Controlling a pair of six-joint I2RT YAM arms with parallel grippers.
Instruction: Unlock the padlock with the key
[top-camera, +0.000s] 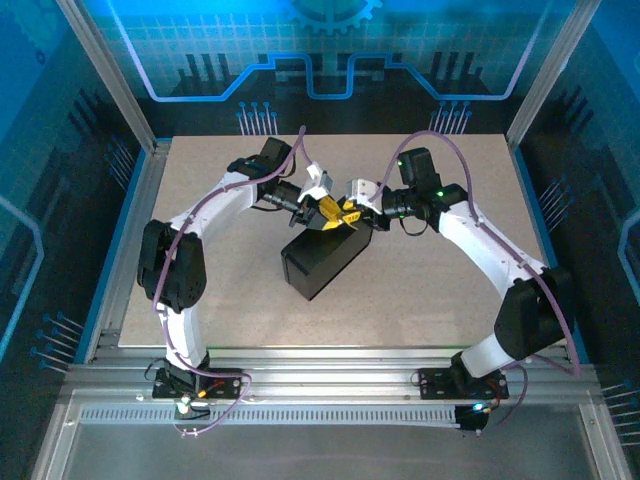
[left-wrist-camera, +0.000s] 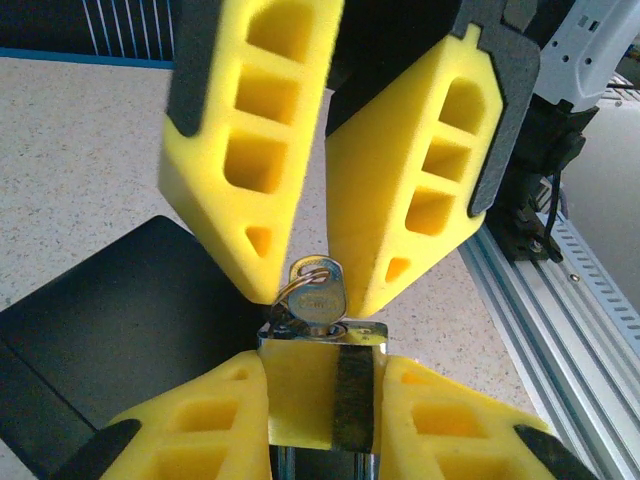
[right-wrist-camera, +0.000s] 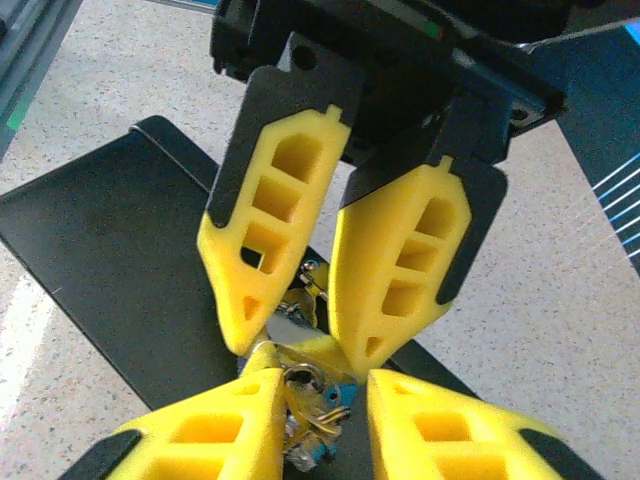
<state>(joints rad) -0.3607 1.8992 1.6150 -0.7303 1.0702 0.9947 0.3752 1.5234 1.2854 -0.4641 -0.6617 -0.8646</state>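
The padlock (left-wrist-camera: 300, 390), a metal body wrapped in yellow tape with a black stripe, is held in my left gripper (left-wrist-camera: 322, 392), which is shut on its sides. The small silvery key (left-wrist-camera: 318, 297) stands in the top of the padlock, a wire ring through its head. My right gripper (left-wrist-camera: 312, 298) comes in from above, its yellow fingertips closing on the two edges of the key's head. In the right wrist view my right gripper (right-wrist-camera: 327, 388) is closing around the key's ring cluster (right-wrist-camera: 312, 392), with the left gripper (right-wrist-camera: 300, 350) beyond it. Both grippers (top-camera: 325, 207) (top-camera: 351, 215) meet mid-table.
A black box (top-camera: 320, 258) lies on the speckled table (top-camera: 440, 290) directly under both grippers. The aluminium rail (left-wrist-camera: 545, 290) runs along the table's edge in the left wrist view. Enclosure posts (top-camera: 110, 70) stand at the back corners.
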